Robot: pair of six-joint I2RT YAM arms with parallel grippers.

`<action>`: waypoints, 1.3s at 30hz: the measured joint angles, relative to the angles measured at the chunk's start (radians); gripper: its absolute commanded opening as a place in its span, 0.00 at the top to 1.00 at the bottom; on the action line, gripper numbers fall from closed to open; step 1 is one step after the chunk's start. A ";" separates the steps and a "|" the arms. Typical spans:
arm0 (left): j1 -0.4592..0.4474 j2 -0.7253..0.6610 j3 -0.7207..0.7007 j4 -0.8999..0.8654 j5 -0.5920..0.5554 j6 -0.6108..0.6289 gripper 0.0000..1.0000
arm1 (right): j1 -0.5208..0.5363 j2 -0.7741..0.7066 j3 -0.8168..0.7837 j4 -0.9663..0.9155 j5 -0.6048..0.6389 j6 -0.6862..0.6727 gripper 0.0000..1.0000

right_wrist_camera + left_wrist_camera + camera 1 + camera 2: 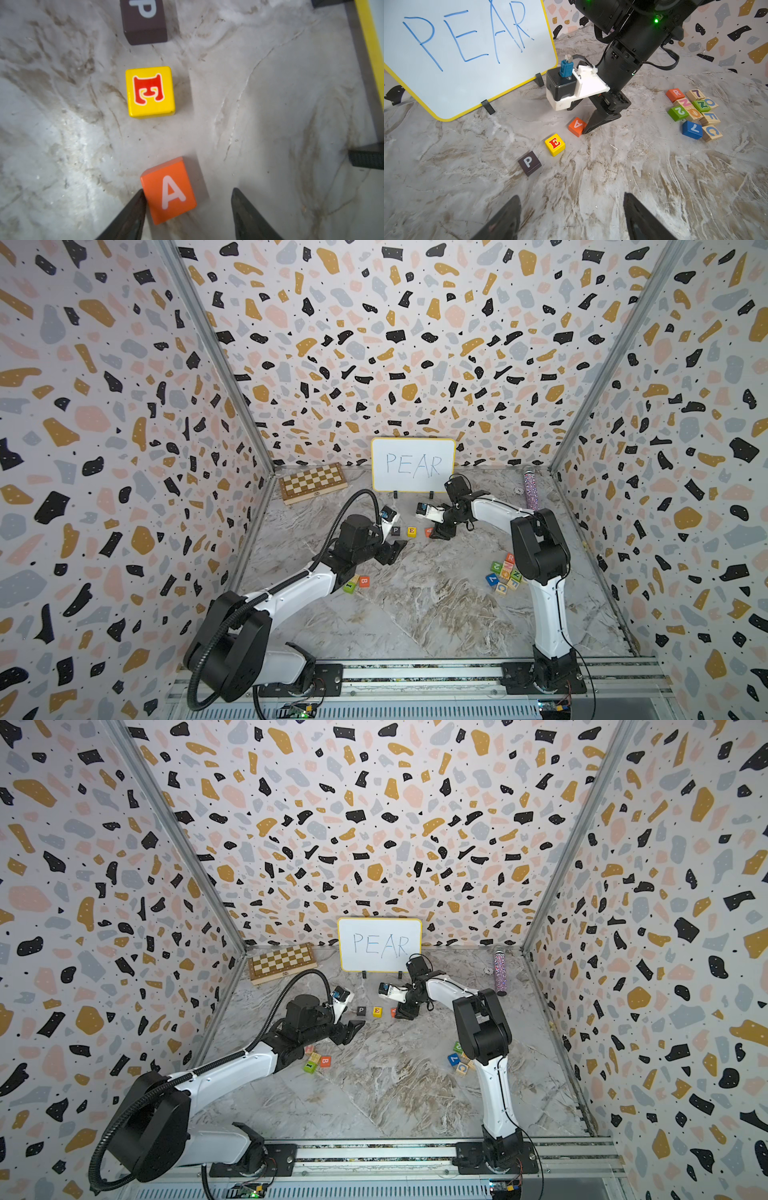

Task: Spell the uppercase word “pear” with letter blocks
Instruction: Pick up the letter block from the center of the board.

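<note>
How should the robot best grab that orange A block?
Probably from above, by two opposite side faces: the A block lies flat, clear of the E block. It sits askew to the open right gripper, so turn the wrist to match.

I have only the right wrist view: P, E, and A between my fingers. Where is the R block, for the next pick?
Observer: The R block is at one corner of the block cluster, on the robot's right side.
Operator: Is something on top of it?
Observer: No, its R face is up and uncovered.
Operator: And the left gripper?
Observer: The left gripper is open and empty, near the P block.
</note>
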 measured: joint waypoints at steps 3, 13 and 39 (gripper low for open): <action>0.000 0.000 0.000 -0.001 0.000 0.000 0.24 | -0.003 0.009 0.006 -0.018 -0.044 0.000 0.35; 0.000 0.000 0.000 -0.003 0.007 0.000 0.23 | -0.007 0.044 0.045 -0.046 -0.107 0.006 0.42; 0.000 -0.003 0.010 -0.032 0.006 -0.015 0.24 | -0.007 0.050 0.062 -0.040 -0.126 0.172 0.87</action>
